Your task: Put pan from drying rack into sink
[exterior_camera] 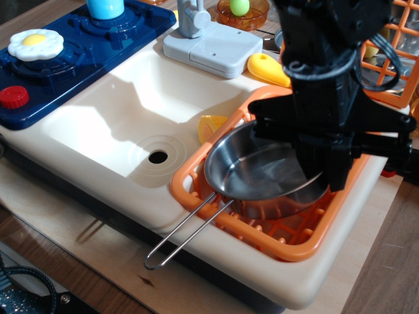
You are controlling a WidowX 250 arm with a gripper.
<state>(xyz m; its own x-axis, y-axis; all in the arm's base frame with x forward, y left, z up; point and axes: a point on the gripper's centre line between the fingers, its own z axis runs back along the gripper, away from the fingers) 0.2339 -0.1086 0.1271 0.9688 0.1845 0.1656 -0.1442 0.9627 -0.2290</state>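
Fried egg (35, 44) sits on blue stovetop (78, 55).

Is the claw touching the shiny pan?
Touching. The camera view shows the claw reaching down onto the pan's right rim, with that side tipped up in the drying rack.

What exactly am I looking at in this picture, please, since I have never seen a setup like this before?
This is a single camera view, looking down at an angle on a toy kitchen counter. The big black shape on the right is a robot arm; its gripper reaches down onto the right rim of a shiny steel pan. The arm's own body hides the fingertips, so I cannot say for sure whether they are closed on the rim. The pan sits tilted in an orange drying rack, with its long wire handle sticking out over the counter's front edge. To the left is the cream sink with a round drain hole. Behind it stands a grey toy faucet, and at far left a blue stovetop holding a toy fried egg.
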